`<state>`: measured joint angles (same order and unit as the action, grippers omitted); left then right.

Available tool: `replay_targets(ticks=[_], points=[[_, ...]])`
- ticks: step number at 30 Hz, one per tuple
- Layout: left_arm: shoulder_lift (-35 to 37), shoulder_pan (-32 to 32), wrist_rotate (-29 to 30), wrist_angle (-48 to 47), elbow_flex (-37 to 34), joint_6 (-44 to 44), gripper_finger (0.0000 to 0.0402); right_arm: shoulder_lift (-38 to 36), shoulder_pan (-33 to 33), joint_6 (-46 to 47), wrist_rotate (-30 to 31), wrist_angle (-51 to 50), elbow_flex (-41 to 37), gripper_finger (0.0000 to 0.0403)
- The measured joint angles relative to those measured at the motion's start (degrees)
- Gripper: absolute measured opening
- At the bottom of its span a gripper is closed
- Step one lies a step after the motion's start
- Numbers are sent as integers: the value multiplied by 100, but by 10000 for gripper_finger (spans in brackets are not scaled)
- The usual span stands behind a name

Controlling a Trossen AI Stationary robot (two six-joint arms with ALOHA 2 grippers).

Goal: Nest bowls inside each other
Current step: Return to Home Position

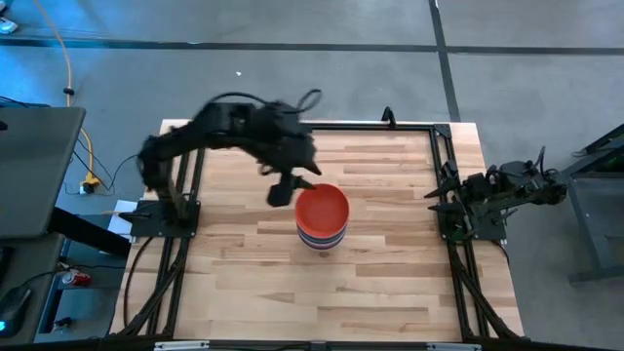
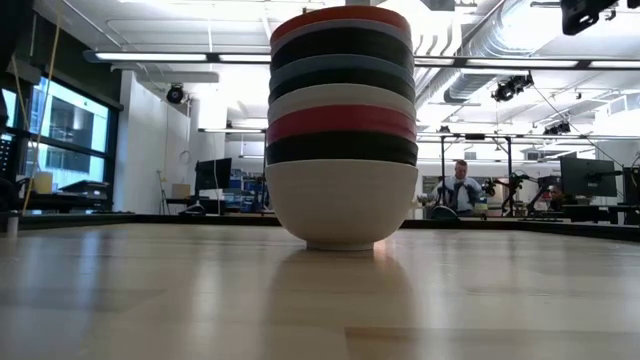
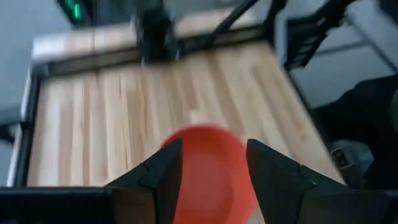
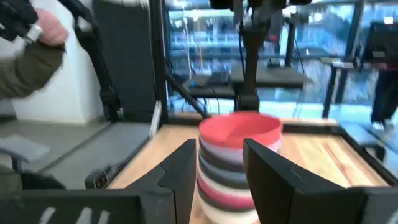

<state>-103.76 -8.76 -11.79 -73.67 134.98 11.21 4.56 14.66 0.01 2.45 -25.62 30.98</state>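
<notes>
Left end effector (image 1: 282, 192), fingers spread and holding nothing, hovers above the worktop (image 1: 390, 283) just beside the stack of bowls (image 1: 323, 216), on its left. Its arm arches back to a base at the worktop's left edge. Right end effector (image 1: 441, 202), likewise released and empty, sits folded at the right edge, facing the stack. The stack stands upright near the worktop's centre, red bowl (image 2: 340, 17) on top, white bowl (image 2: 341, 205) lowest. The bowls between show only as rim bands; their insides are hidden.
</notes>
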Motion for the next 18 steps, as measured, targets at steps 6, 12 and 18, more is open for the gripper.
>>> replay_targets(ticks=[6, 12, 18], points=[[686, 633, 429, 442, 4, 106, 166, -11, 2, -244, -409, 1524, -734, 126], [1124, 1345, 1951, 286, -1, 23, 166, 2, 2, -411, -92, 2731, -1474, 126], [1301, 1961, 3289, -81, 0, -251, 166, 126, 2, -495, 49, 3429, -1884, 126]])
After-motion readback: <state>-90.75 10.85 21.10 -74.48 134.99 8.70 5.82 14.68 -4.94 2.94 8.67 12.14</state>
